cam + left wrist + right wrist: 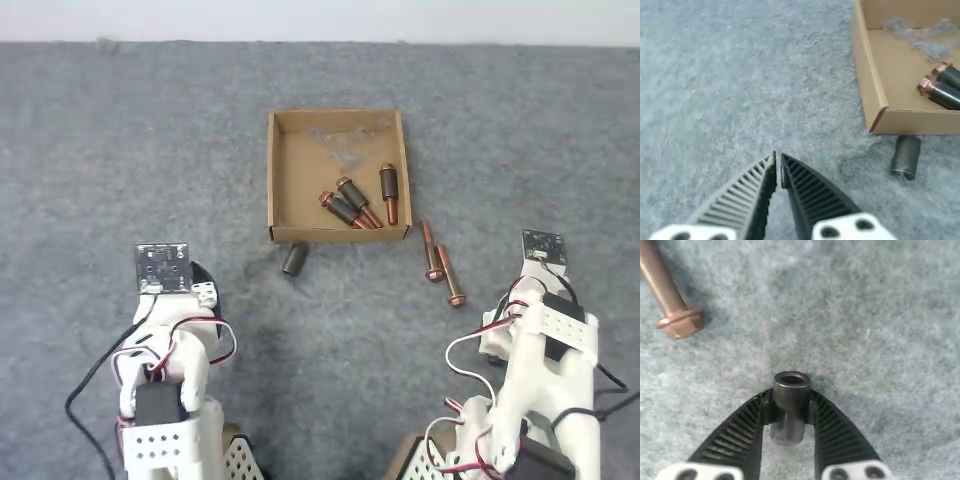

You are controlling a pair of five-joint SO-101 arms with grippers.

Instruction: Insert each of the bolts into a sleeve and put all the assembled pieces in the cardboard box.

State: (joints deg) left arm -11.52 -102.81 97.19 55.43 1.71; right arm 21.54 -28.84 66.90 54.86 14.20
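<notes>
Pinching a sleeve (791,390) upright across its barrel, the right pincer (790,397) keeps the bore open on top. That looks a sound hold. The tube seems rigid, smooth metal, light, likely slick, and apt to roll if dropped. It is short and grey-black with a round hollow mouth.

A copper-coloured bolt (667,290) with a flanged hex head lies on the counter (150,150) near it, best taken by the shank beside the head. A second sleeve (293,258) lies at the cardboard box's (300,170) seven o'clock corner, and two bolts (430,250) lie at its four o'clock. The left pincer (778,161) is pressed together, empty.
</notes>
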